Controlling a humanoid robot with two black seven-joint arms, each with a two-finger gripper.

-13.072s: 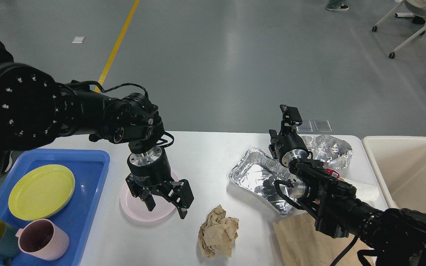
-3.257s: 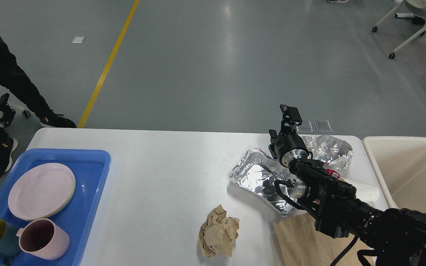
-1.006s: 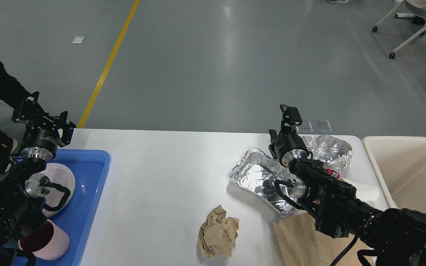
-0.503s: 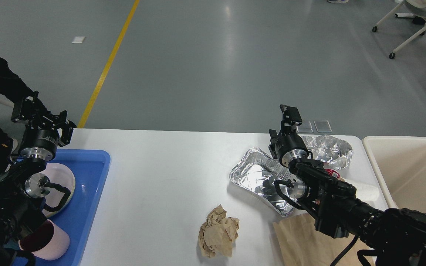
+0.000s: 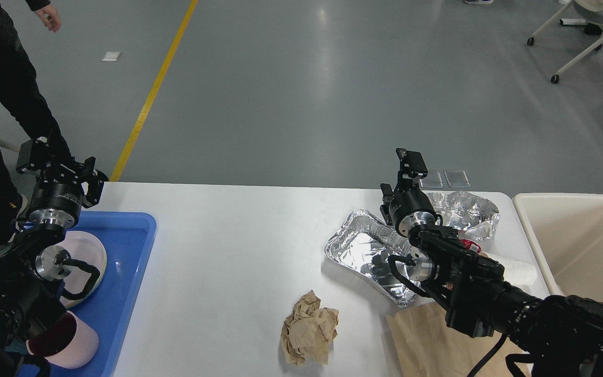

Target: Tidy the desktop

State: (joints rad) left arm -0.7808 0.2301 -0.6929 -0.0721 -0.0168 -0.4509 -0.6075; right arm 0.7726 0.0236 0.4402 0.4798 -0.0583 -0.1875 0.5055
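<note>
Grey polished floor fills the upper half of the frame, crossed by a yellow line point(image 5: 156, 86) running down toward the left, with a person in dark clothes point(image 5: 3, 89) standing at the upper left and a white wheeled chair base point(image 5: 589, 42) at the upper right. Below it the desktop point(image 5: 228, 246) spreads across the lower half of the frame, white and smooth with rounded far corners. At its left end sits a blue tray point(image 5: 123, 262) holding a pale pink plate point(image 5: 92, 256) and, lower down, a pink cup point(image 5: 71, 340). Near the bottom centre lies a crumpled ball of brown paper point(image 5: 309, 327), and to its right a flat brown paper bag point(image 5: 432, 340) reaches the bottom edge. Right of centre rests an empty foil tray point(image 5: 364, 251), with a crushed piece of foil point(image 5: 464, 212) just behind it (something red and white lies between them, too hidden to name). A cream bin point(image 5: 573, 235) stands at the right edge, beside the desktop. The left gripper point(image 5: 58, 162) is raised over the tray's far left corner, its fingers spread apart and holding nothing. The right gripper point(image 5: 410, 163) points up and away above the foil tray's far rim; it is seen end-on and dark, so I cannot tell how wide it stands or whether it holds anything.
</note>
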